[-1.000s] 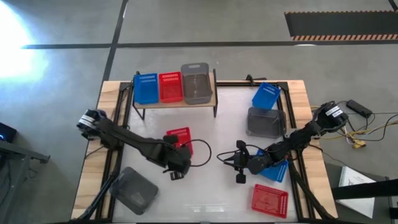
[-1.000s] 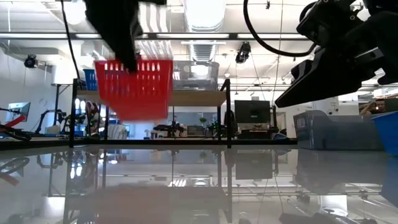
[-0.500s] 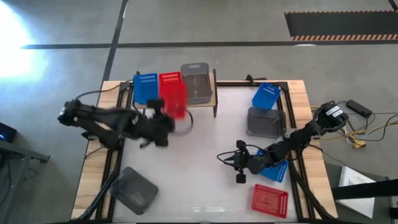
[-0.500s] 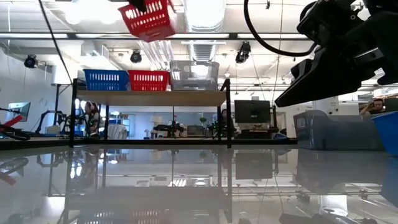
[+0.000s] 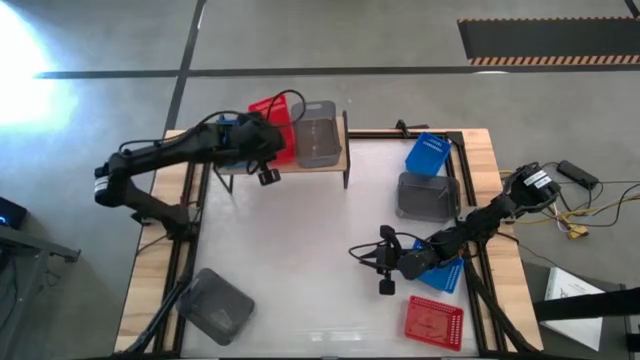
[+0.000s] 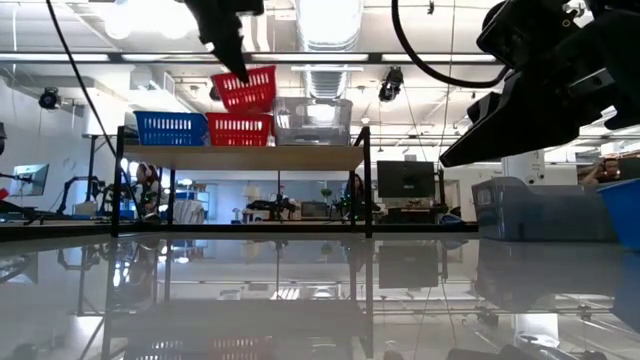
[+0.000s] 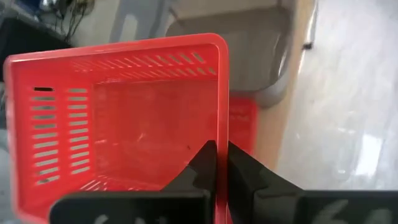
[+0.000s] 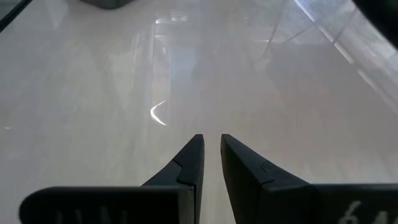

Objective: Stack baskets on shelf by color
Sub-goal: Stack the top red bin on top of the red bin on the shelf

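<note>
Your left claw [image 7: 216,163] is pinched on one wall of a red basket [image 7: 118,118], rim between the two fingers, so the basket hangs tilted rather than level. In the low view this carried red basket [image 6: 246,89] sits just above the red basket on the shelf [image 6: 238,129], which suggests you hold it there to nest it into its own colour. On the shelf [image 5: 330,163], a wooden plank on black legs, the blue basket on the shelf [image 6: 170,128] stands at one end, the red one in the middle and the grey basket on the shelf [image 5: 318,133] at the other: one column per colour.

Your right claw [image 8: 208,155] waits low over the bare counter [image 5: 300,250], fingers nearly together and holding nothing, clear of the left arm's path.

The remaining baskets lie on the counter: a blue basket [image 5: 428,153] and a grey basket [image 5: 428,196] near the right edge, a second blue basket [image 5: 448,275] partly under the right arm, a red basket at the front [image 5: 433,322], and a grey basket at the front left [image 5: 215,306].

The tilt must be levelled before release, or the basket may catch on the lower rim.
</note>
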`<state>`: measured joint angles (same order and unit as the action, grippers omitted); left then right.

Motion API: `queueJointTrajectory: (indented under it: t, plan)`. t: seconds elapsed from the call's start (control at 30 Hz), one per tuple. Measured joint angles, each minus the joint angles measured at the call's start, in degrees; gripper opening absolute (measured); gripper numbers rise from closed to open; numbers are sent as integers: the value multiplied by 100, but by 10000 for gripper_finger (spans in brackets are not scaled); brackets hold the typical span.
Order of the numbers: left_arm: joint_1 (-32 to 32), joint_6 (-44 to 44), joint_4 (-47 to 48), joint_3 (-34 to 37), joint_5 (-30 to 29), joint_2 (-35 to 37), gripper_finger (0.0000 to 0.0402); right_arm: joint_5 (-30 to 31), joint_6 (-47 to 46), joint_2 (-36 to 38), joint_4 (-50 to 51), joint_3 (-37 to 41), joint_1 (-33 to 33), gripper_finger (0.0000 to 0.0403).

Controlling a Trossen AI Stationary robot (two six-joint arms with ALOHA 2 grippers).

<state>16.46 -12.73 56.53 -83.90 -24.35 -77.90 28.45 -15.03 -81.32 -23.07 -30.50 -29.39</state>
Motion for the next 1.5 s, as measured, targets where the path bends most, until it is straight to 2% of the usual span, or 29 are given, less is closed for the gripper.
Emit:
queueJointTrajectory:
  t: [0.1,0.3,0.83,0.93,1.27,1.4,1.5]
  plan:
    - [80,-11,-2,-4,33,-104,0,-2,-15,0,2,0,0,48]
    - [82,-22,208,-9,688,-260,0,-2,-10,0,2,2,0,48]
    - [82,-117,449,-9,583,-274,1,-3,-2,0,2,2,0,48]
    - [82,-119,449,-9,493,-274,17,-2,-2,0,2,2,0,48]
    - [82,-120,530,-181,434,-268,110,-2,0,0,2,2,0,48]
    - [80,-123,560,-243,369,-263,120,-4,0,0,2,2,0,48]
    - [80,-123,551,-200,568,-261,120,-4,3,0,2,2,0,48]
